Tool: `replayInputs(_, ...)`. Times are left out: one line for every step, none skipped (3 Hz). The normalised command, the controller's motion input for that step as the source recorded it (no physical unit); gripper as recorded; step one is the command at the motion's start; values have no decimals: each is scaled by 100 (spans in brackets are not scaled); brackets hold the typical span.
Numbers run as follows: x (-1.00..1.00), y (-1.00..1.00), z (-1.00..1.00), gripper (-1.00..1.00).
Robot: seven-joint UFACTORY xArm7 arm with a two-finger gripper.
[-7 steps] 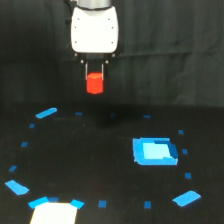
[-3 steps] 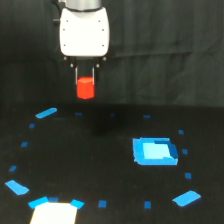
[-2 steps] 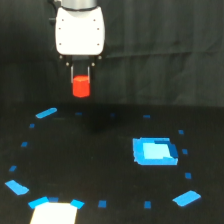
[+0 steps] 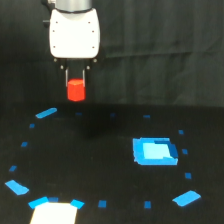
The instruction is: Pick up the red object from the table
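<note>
The red object (image 4: 76, 90) is a small red-orange stubby block held between my gripper's fingers (image 4: 66, 79), well above the table (image 4: 100, 165). My gripper (image 4: 75, 89) hangs below the white arm head (image 4: 74, 33) at the upper part of the exterior view's left and is shut on the block. The table is a broad black surface with blue tape marks. The block hangs clear of the surface, in front of the dark curtain.
A larger blue square patch (image 4: 154, 151) lies on the exterior view's right. Small blue tape marks (image 4: 46, 113) ring the table. A white patch (image 4: 54, 212) sits at the front edge on the left. A dark curtain hangs behind.
The arm has carried the red block toward the exterior view's left, still held high above the table. The grip has not changed.
</note>
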Motion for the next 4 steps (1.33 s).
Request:
replayInputs(-19, 20, 19, -100)
replayInputs(-52, 3, 6, -100)
replayInputs(0, -14, -31, -100)
replayInputs(28, 17, -7, -100)
